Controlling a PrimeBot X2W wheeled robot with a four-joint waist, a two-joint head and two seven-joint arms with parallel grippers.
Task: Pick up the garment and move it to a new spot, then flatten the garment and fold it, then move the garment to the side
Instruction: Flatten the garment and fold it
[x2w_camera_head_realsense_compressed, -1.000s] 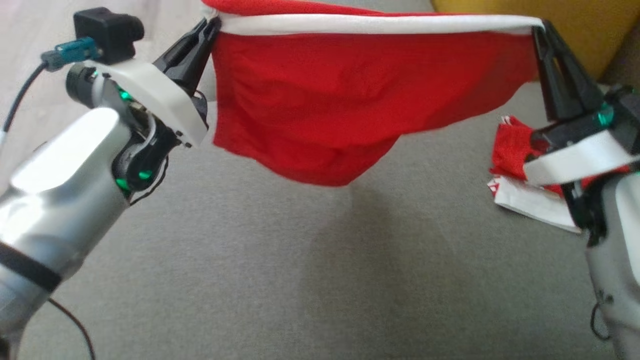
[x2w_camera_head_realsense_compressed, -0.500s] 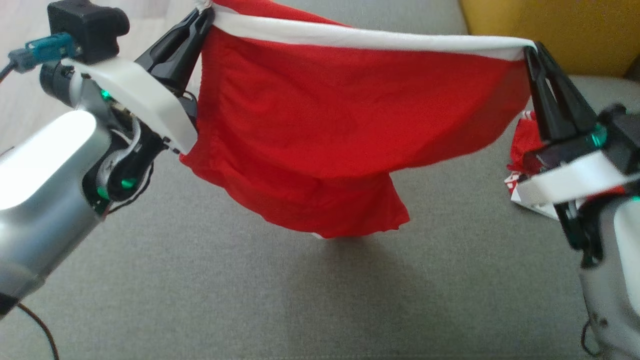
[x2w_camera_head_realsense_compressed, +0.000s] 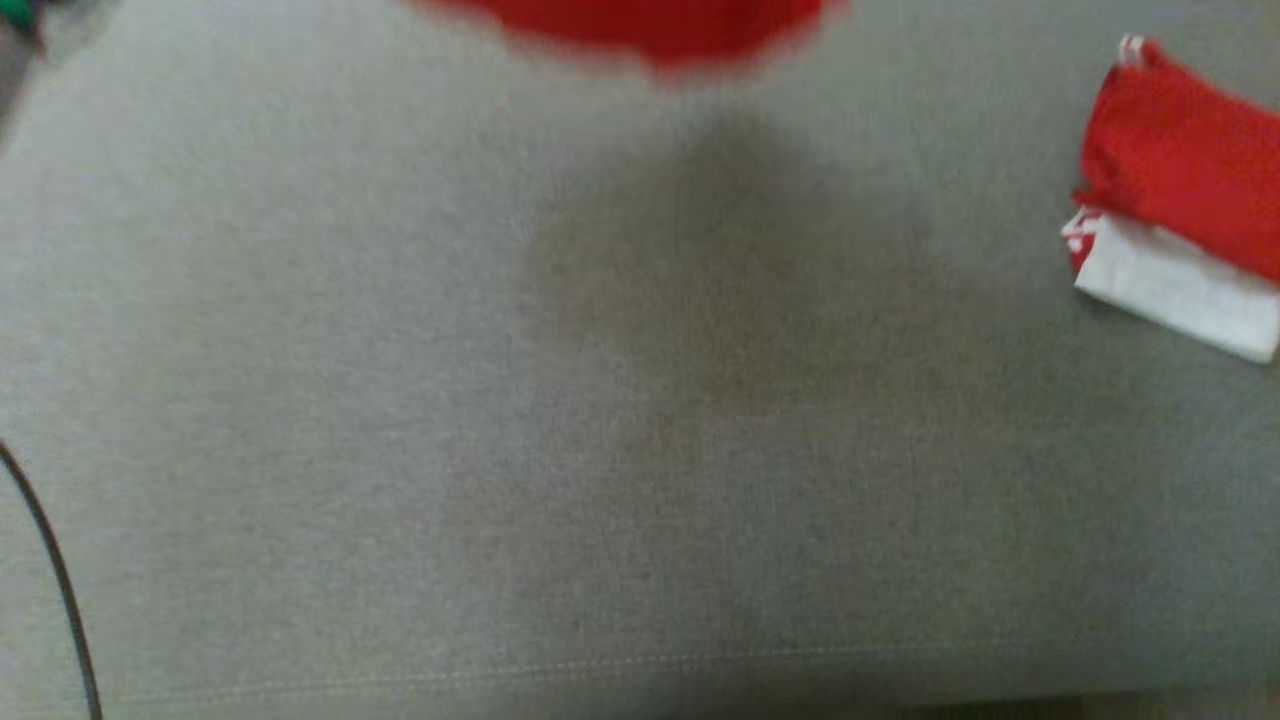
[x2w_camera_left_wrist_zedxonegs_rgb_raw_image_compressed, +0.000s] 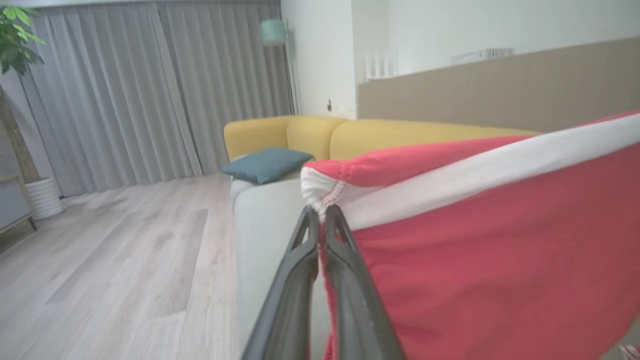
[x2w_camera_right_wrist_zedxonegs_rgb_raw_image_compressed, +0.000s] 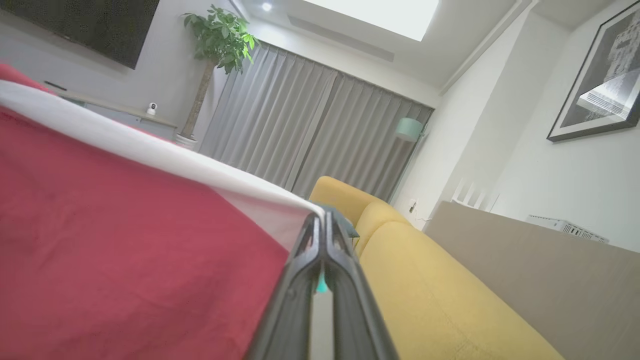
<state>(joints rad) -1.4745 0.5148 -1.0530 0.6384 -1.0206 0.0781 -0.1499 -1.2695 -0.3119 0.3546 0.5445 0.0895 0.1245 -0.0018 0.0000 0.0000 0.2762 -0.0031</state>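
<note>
While the head camera looks down on the grey upholstered surface (x2w_camera_head_realsense_compressed: 350, 450), we read it left to right. A thin black cable (x2w_camera_head_realsense_compressed: 50, 570) curves along the lower left edge. The blurred red bottom edge of the garment (x2w_camera_head_realsense_compressed: 650, 25) shows at top centre, with its soft shadow (x2w_camera_head_realsense_compressed: 730, 290) on the surface below it. At far right a folded red-and-white cloth (x2w_camera_head_realsense_compressed: 1180, 220) lies on the surface, well apart from the hanging hem and cut off by the frame edge.

In the left wrist view, the left gripper (x2w_camera_left_wrist_zedxonegs_rgb_raw_image_compressed: 320, 212) has its fingers pressed together on the bunched, white-banded corner of the garment, with fabric pinched between the tips. From there the white band runs up and to the right, pulled straight, and the red panel hangs below it. Behind we see wooden floor (x2w_camera_left_wrist_zedxonegs_rgb_raw_image_compressed: 100, 275), grey curtains (x2w_camera_left_wrist_zedxonegs_rgb_raw_image_compressed: 150, 100) and a blue cushion (x2w_camera_left_wrist_zedxonegs_rgb_raw_image_compressed: 267, 164) on a yellow sofa (x2w_camera_left_wrist_zedxonegs_rgb_raw_image_compressed: 400, 135).

In the right wrist view, the red panel sits at left and the white band comes down from the upper left into the right gripper (x2w_camera_right_wrist_zedxonegs_rgb_raw_image_compressed: 324, 217). Its fingers are closed tight on the band's end. The yellow sofa is just to the right of the fingers, and a potted plant (x2w_camera_right_wrist_zedxonegs_rgb_raw_image_compressed: 220, 35) stands by the curtains.

We have the garment in the air, stretched between the two grippers by its banded edge.
</note>
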